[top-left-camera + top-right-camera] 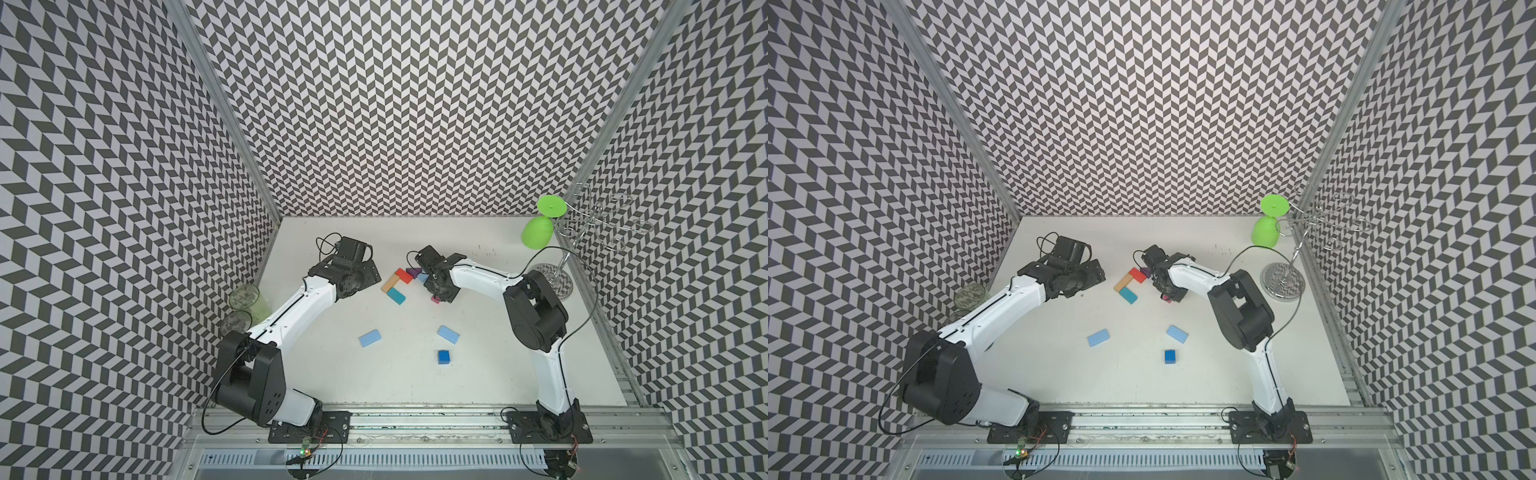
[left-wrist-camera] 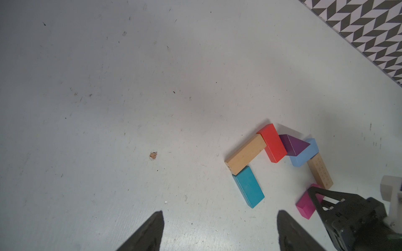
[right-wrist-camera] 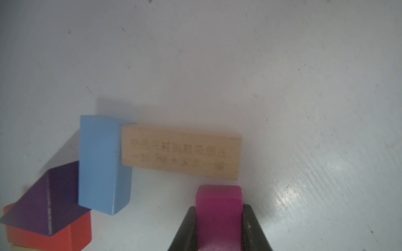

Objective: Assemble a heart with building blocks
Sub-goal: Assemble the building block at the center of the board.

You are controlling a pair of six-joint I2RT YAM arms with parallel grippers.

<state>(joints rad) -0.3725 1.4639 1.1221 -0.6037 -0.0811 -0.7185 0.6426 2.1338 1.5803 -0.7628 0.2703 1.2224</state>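
The half-built heart outline [image 1: 391, 284] lies on the white counter [image 1: 498, 374], gathered around its dark purple triangular wooden block [image 2: 292, 144]. On the triangle's left, a red flat rectangular block [image 2: 273, 143], a plain tan wooden block [image 2: 245, 154] and a teal rectangular block [image 2: 249, 187] run end to end. On its right a light blue rectangular block [image 2: 304, 153] touches it, and a tan wooden block with printing [image 3: 180, 152] butts against that one.

The right fingers [image 3: 252, 228] pinch a magenta rectangular block [image 3: 218, 208]. Its free end sits just short of the printed block, with a thin gap between them. I cannot tell whether it rests on the counter. The left fingers [image 2: 148, 234] are spread and empty, off to the triangle's left.

The likeliest trouble is a chain shove. Pressing the magenta block in harder would probably push the printed block, then the light blue one, then the triangle, skewing the notch. Letting go while it is tilted or lifted could leave it crooked, and drawing the fingers off at a slant could drag it.

A loose light blue block [image 1: 370, 338], a second one [image 1: 448, 334] and a dark blue cube [image 1: 444, 356] lie well apart from the triangle, toward the arm bases.
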